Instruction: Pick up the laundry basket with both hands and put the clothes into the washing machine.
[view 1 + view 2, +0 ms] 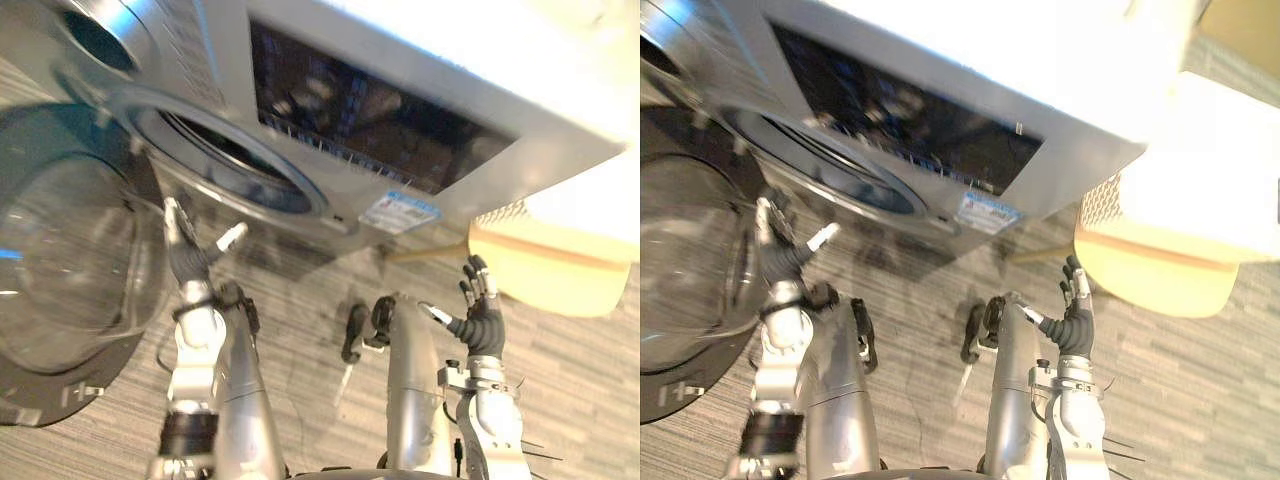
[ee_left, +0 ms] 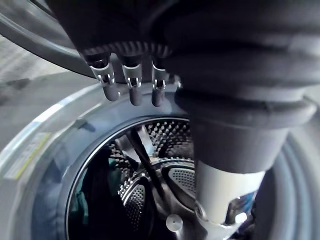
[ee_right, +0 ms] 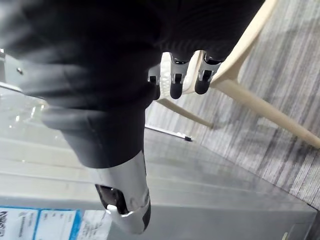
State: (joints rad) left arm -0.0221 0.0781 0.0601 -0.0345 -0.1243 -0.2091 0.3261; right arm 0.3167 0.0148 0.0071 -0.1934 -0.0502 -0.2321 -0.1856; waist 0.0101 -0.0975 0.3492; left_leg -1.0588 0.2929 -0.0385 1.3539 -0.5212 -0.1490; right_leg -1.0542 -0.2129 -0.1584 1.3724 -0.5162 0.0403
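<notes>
The silver-grey washing machine (image 1: pixel 420 60) stands ahead, its round opening (image 1: pixel 230 160) uncovered and its glass door (image 1: pixel 60 270) swung out to the left. The studded metal drum (image 2: pixel 150 170) looks dark inside in the left wrist view. My left hand (image 1: pixel 185 262) is raised just below the opening's rim, open and empty, fingers (image 2: pixel 131 85) straight. A pale laundry basket (image 1: pixel 1105 205) with a perforated wall sits on a cream stool (image 1: pixel 1160 280) at the right. My right hand (image 1: pixel 483 325) is up beside that stool, open and holding nothing.
A dark glossy panel (image 1: pixel 370 110) and a blue-and-white label (image 1: pixel 398 212) are on the machine's front. The stool's cream legs (image 3: pixel 260 107) slant across the grey striped carpet (image 1: pixel 580 390). The open door blocks the left side.
</notes>
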